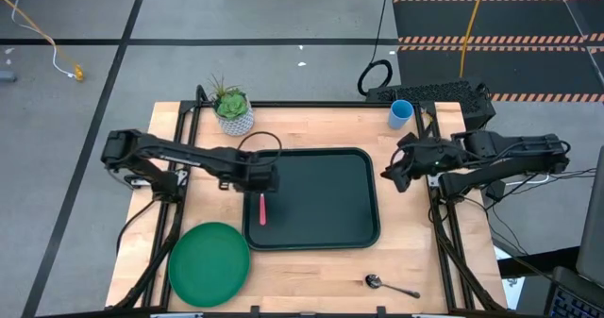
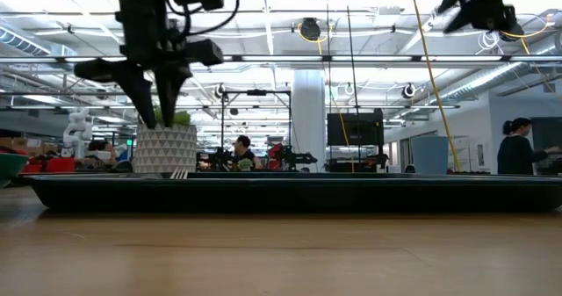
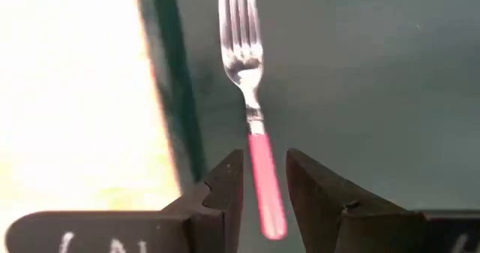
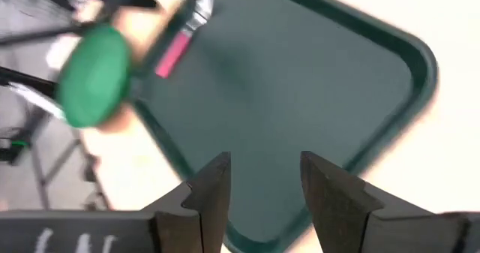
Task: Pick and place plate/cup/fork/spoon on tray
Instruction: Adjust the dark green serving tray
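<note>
Half the fork (image 1: 261,208) hides beneath the left pincer (image 1: 265,180).

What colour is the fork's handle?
Pink-red, with silver tines. The fork shows best in the left wrist view, lying on the tray.

A large open robotics lab or industrial workspace. Beyond the light wooden table (image 1: 311,271) with its two dark robot arms, the low view shows a high ceiling of white pipes and strip lights (image 2: 263,32), benches with monitors (image 2: 354,129), and people (image 2: 518,147) at work. Yellow-black hazard-striped floor mats (image 1: 500,40) lie behind the table.
</note>
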Robot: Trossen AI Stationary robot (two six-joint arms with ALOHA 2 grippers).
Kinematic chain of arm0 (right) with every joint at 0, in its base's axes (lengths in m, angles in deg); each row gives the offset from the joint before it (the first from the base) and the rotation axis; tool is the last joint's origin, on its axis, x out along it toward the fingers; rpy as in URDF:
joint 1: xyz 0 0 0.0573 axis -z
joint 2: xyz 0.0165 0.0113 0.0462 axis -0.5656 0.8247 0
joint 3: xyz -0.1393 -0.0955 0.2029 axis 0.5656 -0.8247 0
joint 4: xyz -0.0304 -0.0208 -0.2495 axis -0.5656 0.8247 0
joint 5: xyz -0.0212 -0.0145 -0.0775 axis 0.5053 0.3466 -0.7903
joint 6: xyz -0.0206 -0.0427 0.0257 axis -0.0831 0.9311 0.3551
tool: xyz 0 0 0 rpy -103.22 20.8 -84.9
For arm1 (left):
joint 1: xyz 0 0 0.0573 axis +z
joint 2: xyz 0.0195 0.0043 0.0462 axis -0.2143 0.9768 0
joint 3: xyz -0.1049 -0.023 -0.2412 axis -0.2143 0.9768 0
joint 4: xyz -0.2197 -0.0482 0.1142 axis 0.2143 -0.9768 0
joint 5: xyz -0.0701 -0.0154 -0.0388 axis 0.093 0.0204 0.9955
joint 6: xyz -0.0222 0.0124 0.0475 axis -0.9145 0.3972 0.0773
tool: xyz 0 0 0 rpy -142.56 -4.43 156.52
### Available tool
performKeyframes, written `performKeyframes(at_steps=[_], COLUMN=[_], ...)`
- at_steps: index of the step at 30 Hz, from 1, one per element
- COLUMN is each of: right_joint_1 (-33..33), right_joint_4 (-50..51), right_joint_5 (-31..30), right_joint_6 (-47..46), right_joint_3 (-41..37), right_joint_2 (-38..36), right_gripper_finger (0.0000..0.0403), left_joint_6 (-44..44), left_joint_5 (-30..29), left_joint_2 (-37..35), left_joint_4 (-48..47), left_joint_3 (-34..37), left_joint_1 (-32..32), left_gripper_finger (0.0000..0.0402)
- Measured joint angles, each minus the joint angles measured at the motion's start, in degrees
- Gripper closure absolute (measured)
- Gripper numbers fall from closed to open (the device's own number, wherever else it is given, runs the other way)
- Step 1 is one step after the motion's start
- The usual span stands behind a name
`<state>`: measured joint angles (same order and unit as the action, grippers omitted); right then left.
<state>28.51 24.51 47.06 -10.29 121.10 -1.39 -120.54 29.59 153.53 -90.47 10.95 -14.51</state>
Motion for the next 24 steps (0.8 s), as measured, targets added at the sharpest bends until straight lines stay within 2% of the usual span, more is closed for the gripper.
performKeyframes(at_steps=[3,6,11,15,24], right_joint_1=[0.0,0.0,0.0,-0.1,0.0], right_joint_4=[-0.2,-2.8,-18.1,-25.6,-25.0], right_joint_5=[1.8,5.5,10.9,10.6,5.9], right_joint_6=[-2.8,-7.9,-17.4,-23.3,-28.0], right_joint_3=[-4.7,-11.0,-21.9,-27.0,-30.4], right_joint_2=[1.5,2.8,2.9,2.7,2.7], right_gripper_finger=[0.0252,0.0252,0.0252,0.0252,0.0252], left_joint_6=[0.6,4.8,10.2,13.2,18.9], left_joint_5=[-1.7,-1.5,0.0,-0.4,0.5], left_joint_2=[-2.1,-3.2,-3.1,-2.2,-2.4], left_joint_4=[-3.8,-4.9,-7.9,-11.1,-11.2], left_joint_3=[0.0,0.0,0.0,0.5,3.5], left_joint_1=[-0.5,-0.5,-0.1,0.8,2.1], left_gripper_finger=[0.0298,0.0298,0.0298,0.0298,0.0298])
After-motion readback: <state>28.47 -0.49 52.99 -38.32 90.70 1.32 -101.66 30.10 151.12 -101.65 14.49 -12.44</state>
